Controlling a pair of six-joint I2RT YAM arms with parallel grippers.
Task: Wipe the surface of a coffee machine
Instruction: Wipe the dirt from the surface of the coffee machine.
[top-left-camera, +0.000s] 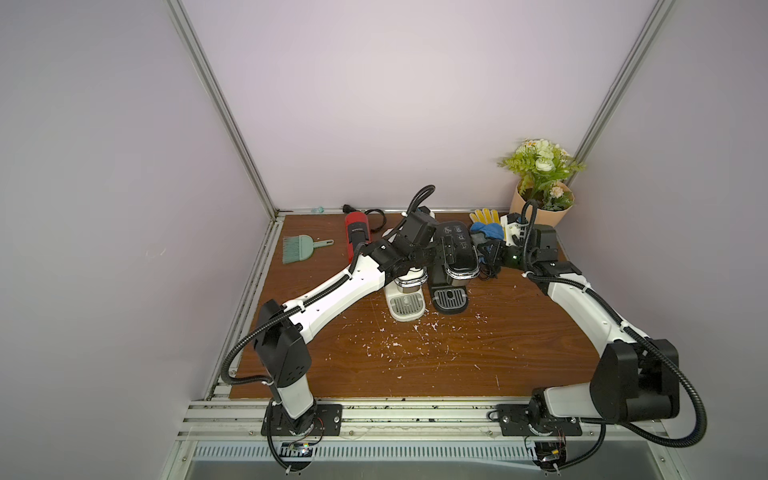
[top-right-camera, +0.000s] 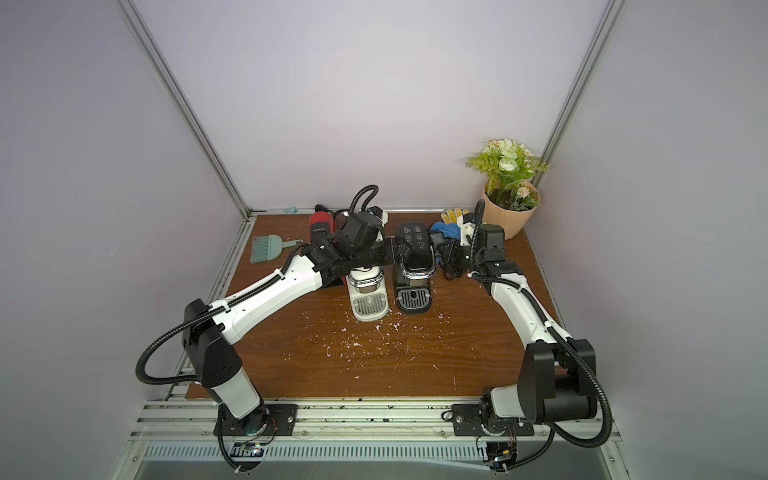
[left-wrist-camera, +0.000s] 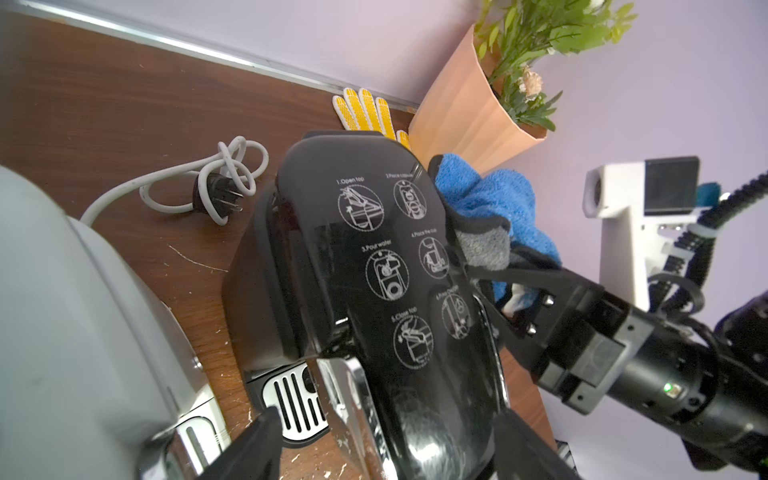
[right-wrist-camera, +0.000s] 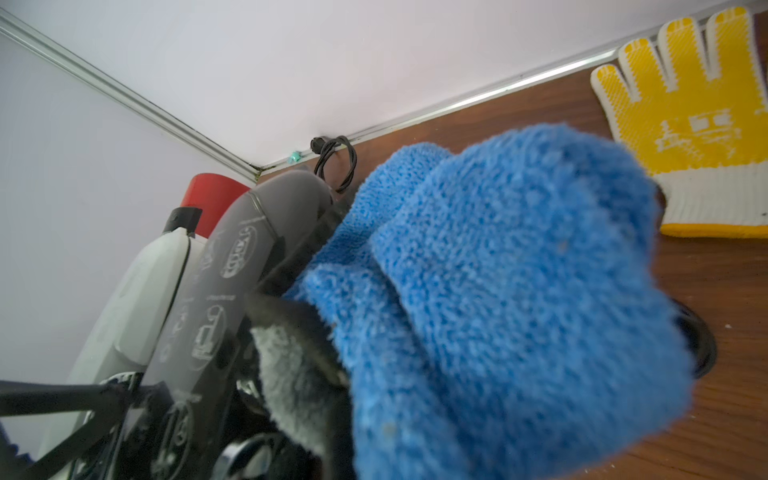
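Observation:
A black coffee machine (top-left-camera: 455, 249) (top-right-camera: 415, 249) with white instruction drawings on its lid (left-wrist-camera: 382, 257) stands at the back middle of the wooden table. My left gripper (top-left-camera: 442, 251) (left-wrist-camera: 390, 444) is open, its fingers on either side of the machine's front, with a gap showing on one side. My right gripper (top-left-camera: 487, 251) (left-wrist-camera: 473, 266) is shut on a blue and grey cloth (top-left-camera: 488, 229) (left-wrist-camera: 490, 195) (right-wrist-camera: 519, 291). The cloth lies against the machine's right side near the lid edge (right-wrist-camera: 232, 270). In the right wrist view it hides the fingers.
A white coffee machine (top-left-camera: 405, 299) (left-wrist-camera: 83, 311) stands just left of the black one, under my left arm. To the left are a red appliance (top-left-camera: 357, 232) and a green hand brush (top-left-camera: 299, 248); at the back right are a yellow glove (top-left-camera: 484, 216) (right-wrist-camera: 698, 124) and a potted plant (top-left-camera: 540, 208). White flecks (top-left-camera: 407, 345) litter the table in front.

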